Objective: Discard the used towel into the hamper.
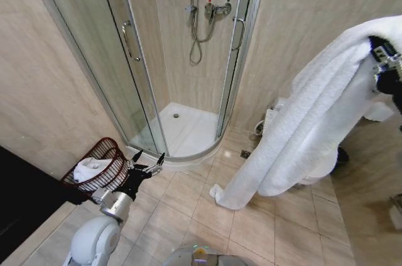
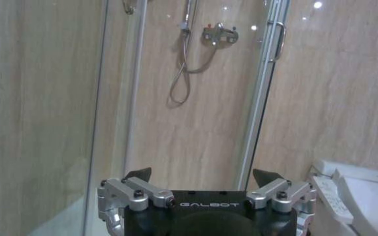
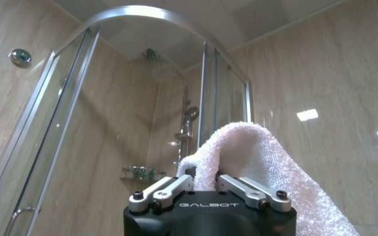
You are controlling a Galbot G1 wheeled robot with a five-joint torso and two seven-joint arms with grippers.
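Observation:
A large white towel (image 1: 308, 121) hangs from my raised right gripper (image 1: 379, 52) at the upper right, and its lower end reaches the tiled floor. In the right wrist view that gripper (image 3: 205, 178) is shut on a fold of the towel (image 3: 255, 147). The hamper (image 1: 104, 143), a dark reddish-brown open-weave basket, stands by the left wall with a white cloth (image 1: 91, 168) inside it. My left gripper (image 1: 148, 163) is held low, just right of the hamper, open and holding nothing. Its spread fingers (image 2: 138, 173) point toward the shower.
A curved glass shower enclosure (image 1: 144, 77) with a white tray (image 1: 188, 131) fills the corner ahead. A white toilet (image 2: 363, 196) stands at the right wall, partly behind the towel. Bare floor tiles (image 1: 182, 203) lie between the hamper and the towel.

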